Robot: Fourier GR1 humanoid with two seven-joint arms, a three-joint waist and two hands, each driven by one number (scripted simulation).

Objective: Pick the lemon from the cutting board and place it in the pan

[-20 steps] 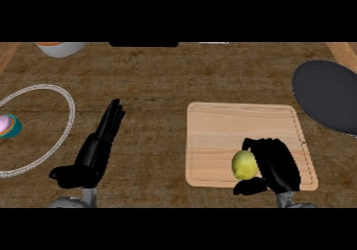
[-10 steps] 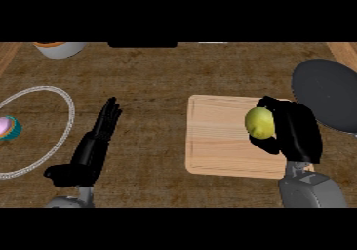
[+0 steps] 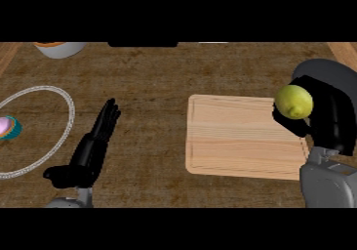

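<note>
My right forearm enters from the lower right edge and rises toward the far side. My right hand sits at the right edge of the cutting board, partly over the near rim of the pan.

The fingers of this hand are curled round the lemon, which shows yellow-green at the hand's left side. The lemon is held off the board, above the board's far right corner and just beside the pan's dark rim. It is not inside the pan.

My left forearm enters from the lower left. My left hand lies over the wooden counter with its fingers straight, pointing to the far side and slightly right. It holds nothing. It rests between the board and a plate with a pale rim, touching neither.

Surrounding items:
- The cutting board lies flat on the counter at centre right, with its bare surface showing to the left of the lemon.
- The pan occupies the far right; my right hand hides much of it.
- The plate sits at the left edge, with a small pink and teal object on its left part.
- A grey bowl with orange contents stands at the far left, well apart from both hands.
</note>
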